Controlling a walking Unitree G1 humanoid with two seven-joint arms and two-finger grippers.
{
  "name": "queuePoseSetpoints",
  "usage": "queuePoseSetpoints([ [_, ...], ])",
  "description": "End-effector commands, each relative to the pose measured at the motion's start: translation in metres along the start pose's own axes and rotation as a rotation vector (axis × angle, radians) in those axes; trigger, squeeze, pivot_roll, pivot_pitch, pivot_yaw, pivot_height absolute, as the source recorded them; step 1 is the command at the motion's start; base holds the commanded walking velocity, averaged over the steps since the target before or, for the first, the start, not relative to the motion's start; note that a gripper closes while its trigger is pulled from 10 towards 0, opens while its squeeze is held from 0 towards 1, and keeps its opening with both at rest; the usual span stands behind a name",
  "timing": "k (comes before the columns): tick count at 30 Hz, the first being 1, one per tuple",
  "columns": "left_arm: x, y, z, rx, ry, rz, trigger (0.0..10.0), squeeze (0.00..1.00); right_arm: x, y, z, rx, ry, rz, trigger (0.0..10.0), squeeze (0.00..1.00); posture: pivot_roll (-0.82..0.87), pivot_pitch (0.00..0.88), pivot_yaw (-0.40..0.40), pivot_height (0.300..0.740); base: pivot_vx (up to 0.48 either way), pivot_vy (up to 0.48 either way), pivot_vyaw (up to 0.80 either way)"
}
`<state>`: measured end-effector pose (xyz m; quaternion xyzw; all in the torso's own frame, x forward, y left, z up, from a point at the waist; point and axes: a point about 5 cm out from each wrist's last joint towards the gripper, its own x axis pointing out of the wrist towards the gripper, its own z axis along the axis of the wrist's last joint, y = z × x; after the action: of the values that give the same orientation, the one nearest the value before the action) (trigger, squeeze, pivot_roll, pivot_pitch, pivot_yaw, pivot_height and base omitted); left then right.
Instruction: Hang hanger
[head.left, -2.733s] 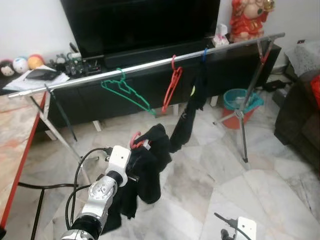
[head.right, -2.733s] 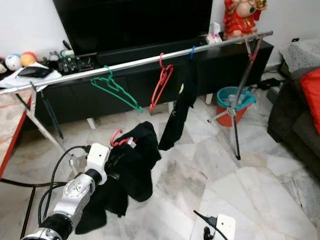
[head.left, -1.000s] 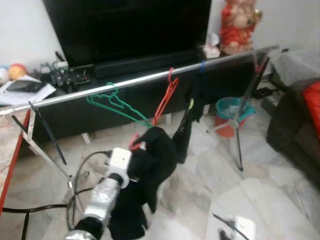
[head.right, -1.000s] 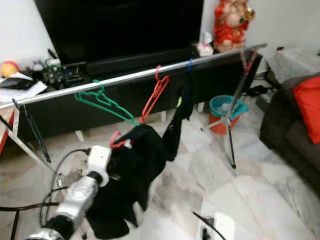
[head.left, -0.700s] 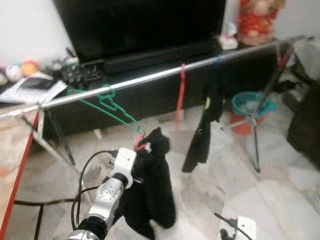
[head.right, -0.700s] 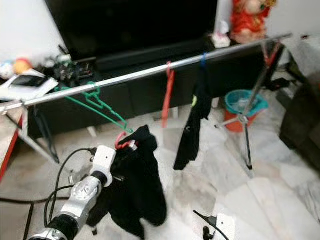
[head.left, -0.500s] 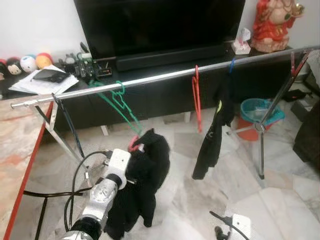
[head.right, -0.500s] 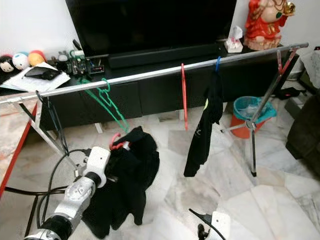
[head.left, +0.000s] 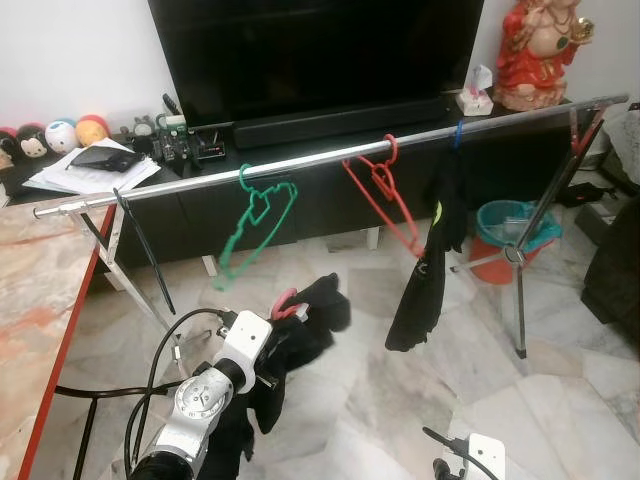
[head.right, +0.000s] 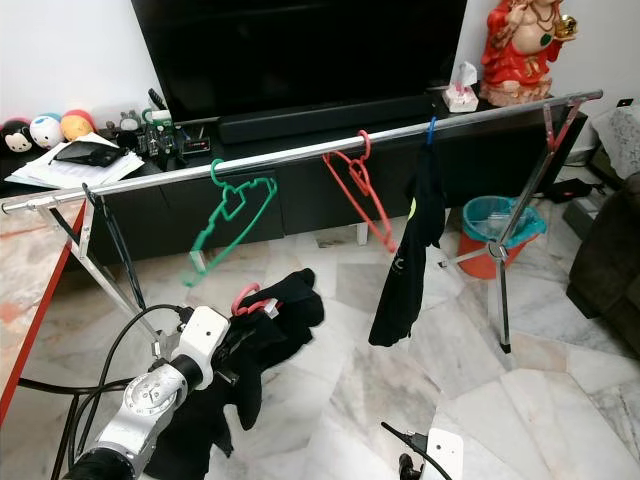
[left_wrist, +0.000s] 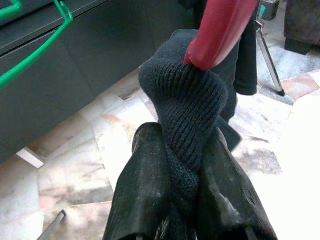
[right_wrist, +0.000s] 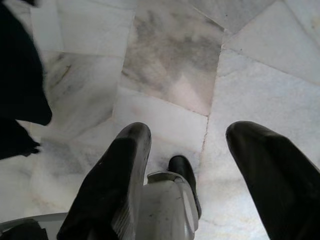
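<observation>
Fingers of our left gripper (left_wrist: 182, 165) are closed tight on a fold of a black knitted garment (head.left: 300, 335), and just above them the pink hook of the hanger (left_wrist: 220, 30) that carries it pokes out of the cloth. We hold this bundle low, in front of and below the silver rail (head.left: 330, 155) of the drying rack, apart from it, with the rest of the garment drooping toward the marble floor (head.left: 400, 400). On the rail a green hanger (head.left: 255, 215) hangs at our left, a red hanger (head.left: 385, 195) near the middle, and a dark garment (head.left: 425, 270) on a blue hook further right. Our right gripper (right_wrist: 200, 165) hangs low over the floor with its fingers spread wide apart and nothing between them. Behind the rack stand a black television (head.left: 320, 50) on a low black cabinet (head.left: 330, 185), a red figurine (head.left: 535, 45), a tissue box (head.left: 475, 95), some round toys (head.left: 60, 135) and papers (head.left: 90, 170). A teal bucket (head.left: 510, 225) sits on the floor at right, and a red-edged counter (head.left: 30, 300) lies at left. We can read no writing or brand anywhere.
</observation>
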<state>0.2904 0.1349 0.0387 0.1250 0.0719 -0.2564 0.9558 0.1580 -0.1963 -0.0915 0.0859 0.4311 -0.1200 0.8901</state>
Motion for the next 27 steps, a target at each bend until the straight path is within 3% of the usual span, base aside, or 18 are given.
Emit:
queuePoseSetpoints([
  [1,0.005,0.008,0.014,0.029,-0.029,0.023,10.0,0.0,0.0,0.002,-0.003,-0.006,0.014,0.007,10.0,0.0,-0.22,0.0,0.072,0.74,0.0,0.0,0.0],
  [8,0.036,0.013,0.051,-0.001,-0.07,0.129,10.0,0.0,0.0,0.002,-0.003,-0.007,0.015,0.007,10.0,0.0,-0.22,0.0,0.07,0.74,0.0,0.0,0.0],
  [15,0.053,0.009,0.063,-0.004,-0.05,0.124,10.0,0.0,0.0,0.003,-0.003,0.0,0.013,0.005,10.0,0.0,-0.23,0.0,0.079,0.74,0.0,0.0,0.0],
  [27,0.053,0.018,0.06,-0.012,-0.016,0.178,10.0,0.0,0.0,0.004,-0.003,-0.003,0.019,0.004,10.0,0.0,-0.22,0.0,0.081,0.74,0.193,0.0,0.0],
])
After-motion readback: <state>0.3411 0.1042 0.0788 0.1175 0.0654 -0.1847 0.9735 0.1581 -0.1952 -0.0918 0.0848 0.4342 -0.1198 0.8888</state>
